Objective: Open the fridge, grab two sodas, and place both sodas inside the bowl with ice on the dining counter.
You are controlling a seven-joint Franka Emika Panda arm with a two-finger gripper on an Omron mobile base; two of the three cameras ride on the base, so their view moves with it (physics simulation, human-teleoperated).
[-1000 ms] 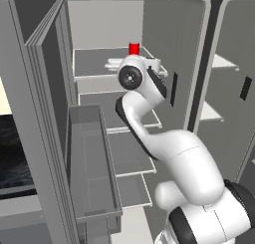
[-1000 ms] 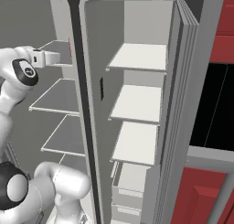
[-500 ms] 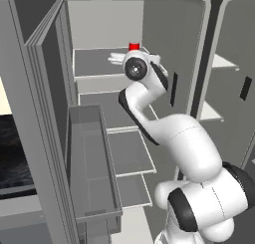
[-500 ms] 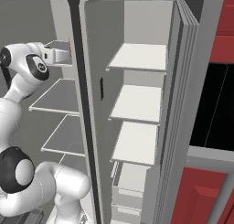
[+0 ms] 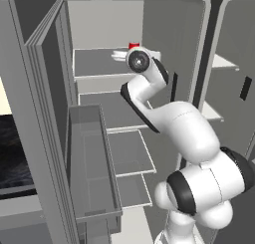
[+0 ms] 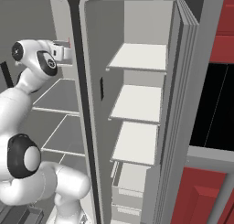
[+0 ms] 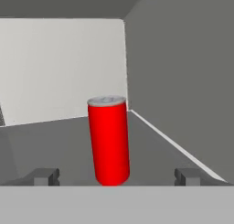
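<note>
Fridge [image 5: 45,113] is open; step in hand is the first soda grab. Red can [image 7: 109,140] stands upright on the upper shelf [image 7: 59,141], centred ahead of the spread, empty gripper [image 7: 116,176]. Next: advance until the fingertips straddle the can, then close.

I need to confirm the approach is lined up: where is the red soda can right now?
In the hand view the red can stands upright on a grey fridge shelf, about midway back, centred between the open pincer's fingertips.

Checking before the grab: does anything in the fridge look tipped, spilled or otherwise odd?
Nothing stands out. The red soda can stands upright on its fridge shelf, no spill around it, centred between the open gripper's fingertips.
</note>
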